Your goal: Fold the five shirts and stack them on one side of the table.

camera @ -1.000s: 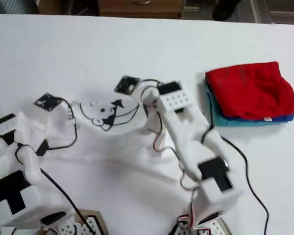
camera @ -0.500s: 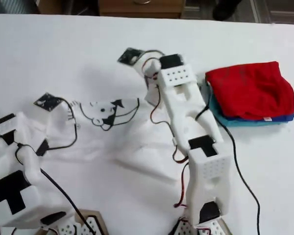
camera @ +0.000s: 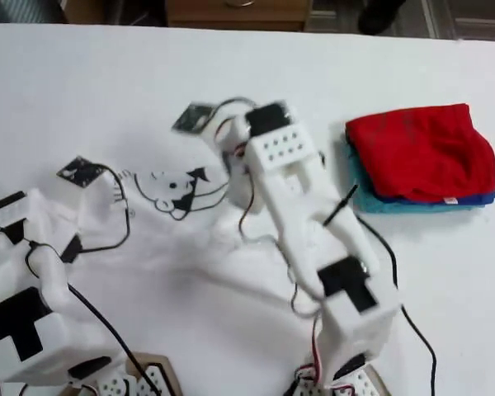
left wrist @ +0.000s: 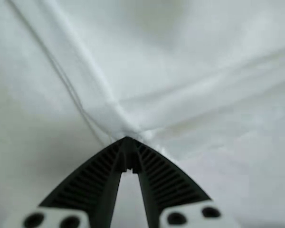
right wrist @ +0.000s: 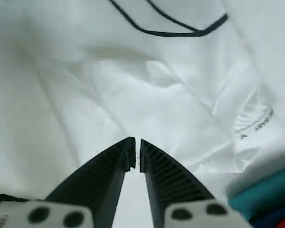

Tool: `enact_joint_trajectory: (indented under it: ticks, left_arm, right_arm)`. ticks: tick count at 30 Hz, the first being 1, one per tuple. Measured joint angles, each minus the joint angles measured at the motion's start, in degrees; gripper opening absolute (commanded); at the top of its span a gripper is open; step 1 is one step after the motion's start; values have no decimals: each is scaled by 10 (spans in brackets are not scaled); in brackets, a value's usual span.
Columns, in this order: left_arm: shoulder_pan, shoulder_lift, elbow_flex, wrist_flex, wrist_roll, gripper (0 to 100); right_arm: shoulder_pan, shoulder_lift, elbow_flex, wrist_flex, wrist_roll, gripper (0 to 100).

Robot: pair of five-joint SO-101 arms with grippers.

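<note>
A white shirt [camera: 181, 256] with a black cartoon drawing [camera: 177, 191] lies rumpled across the near half of the table. My left gripper [left wrist: 128, 141] is shut on a fold of this shirt [left wrist: 190, 71], where several creases meet at its tips. My right gripper [right wrist: 134, 153] hangs slightly open a little above the white shirt [right wrist: 109, 85], near the drawing's outline and the neck label [right wrist: 254, 124]. The right arm [camera: 293, 190] stretches over the shirt's right part. A folded stack sits at the right, with a red shirt [camera: 417, 148] on top of a teal one [camera: 370, 200] and a blue one [camera: 481, 198].
The left arm [camera: 25, 313] stands at the near left corner, with black cables running over the shirt. The far strip of the white table [camera: 107, 74] is bare. A wooden cabinet stands beyond the far edge.
The right arm swung out toward the far side of the table, then came back and to the left, over the shirt near the drawing. The left arm kept still.
</note>
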Motion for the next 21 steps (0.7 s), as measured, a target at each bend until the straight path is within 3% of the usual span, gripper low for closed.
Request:
enact_joint_trajectory:
  ticks: [6, 10, 12, 21]
  left_arm:
    - [0, 0, 0, 0, 0, 27]
    - [0, 0, 0, 0, 0, 27]
    - [0, 0, 0, 0, 0, 27]
    - [0, 0, 0, 0, 7, 27]
  right_arm:
    - [-71, -140, 262, -112, -1, 31]
    - [-104, -185, 410, -175, -31, 166]
    - [-113, -191, 444, -186, -40, 217]
    - [-148, -192, 545, -276, -42, 197]
